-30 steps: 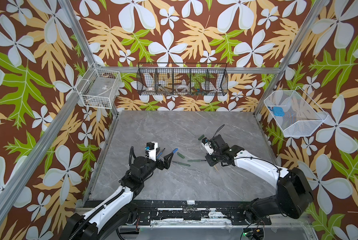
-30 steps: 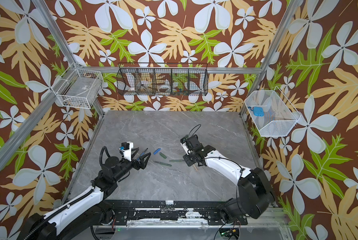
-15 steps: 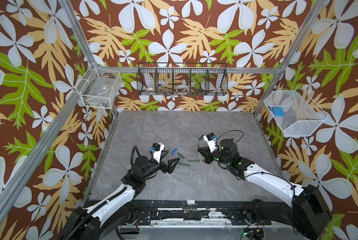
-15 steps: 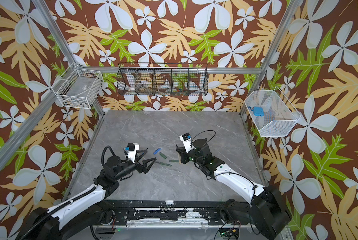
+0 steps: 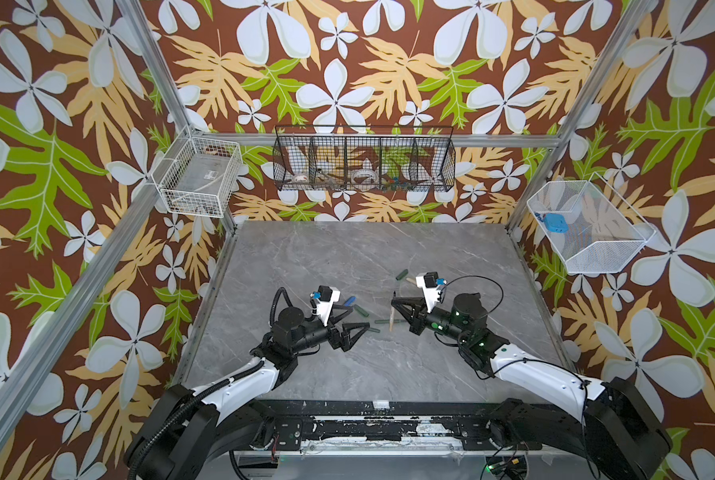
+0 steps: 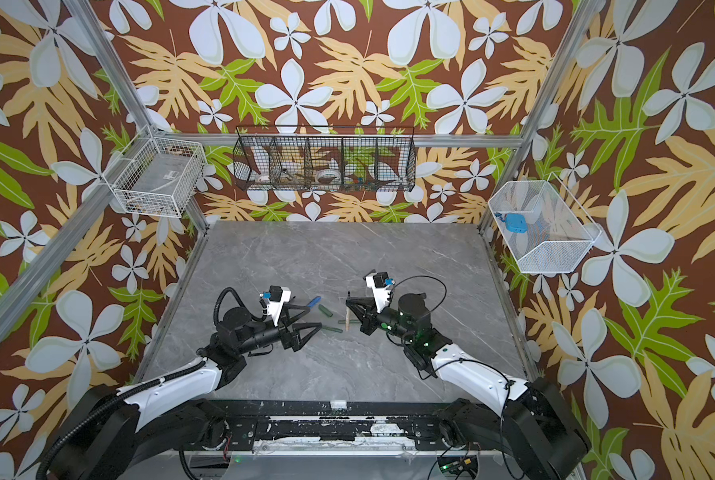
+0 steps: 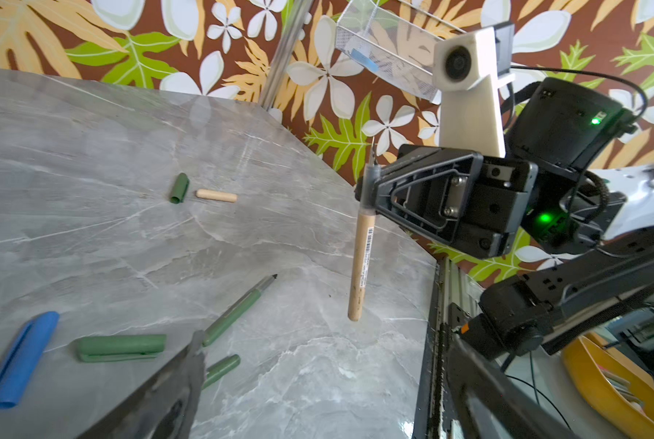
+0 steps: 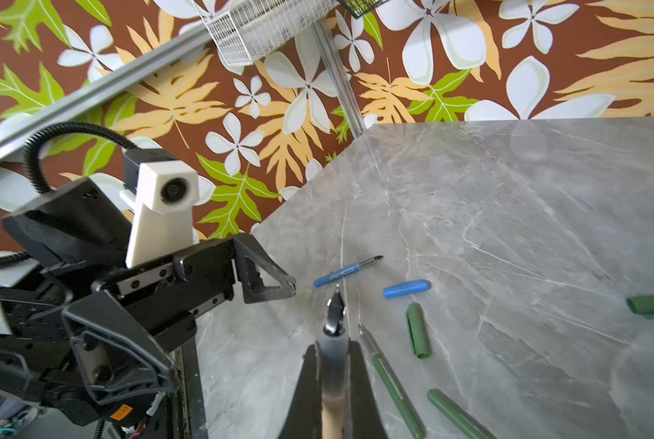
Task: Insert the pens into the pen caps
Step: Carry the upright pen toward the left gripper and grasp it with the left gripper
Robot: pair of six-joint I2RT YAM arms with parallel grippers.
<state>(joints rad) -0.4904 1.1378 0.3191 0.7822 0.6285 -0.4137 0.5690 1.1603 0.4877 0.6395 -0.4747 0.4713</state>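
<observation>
On grey table point(image 5: 347, 257), left of centre: noted left gripper point(image 5: 358, 316) well above the surface, jaws spread wide, nothing between them. Just beside it, logged blue pen point(image 8: 346, 270) and blue cap point(image 8: 405, 289) lying apart, then first green cap point(image 8: 418, 330), green pen point(image 8: 392, 384) and second green pen point(image 8: 456, 414), all flat, none capped. Farther right, found right gripper point(image 7: 367, 186) clamped tight on tan pen point(image 7: 359, 266) close to its dark tip, nib poking out above the fingers, barrel hanging down, seemingly clear of the surface. Beyond that, toward the back, marked second green cap point(image 7: 179, 188) and tan cap point(image 7: 216, 195) just beside each other. Judged next step: left gripper taking the tan pen's hanging barrel from the right gripper. Risks from here: grip so near the tip, leaving little room for a cap to seat; long free barrel apt to pivot under push; wrong cap taken, green lying right beside tan; small round cap liable to roll from closing fingers.
</observation>
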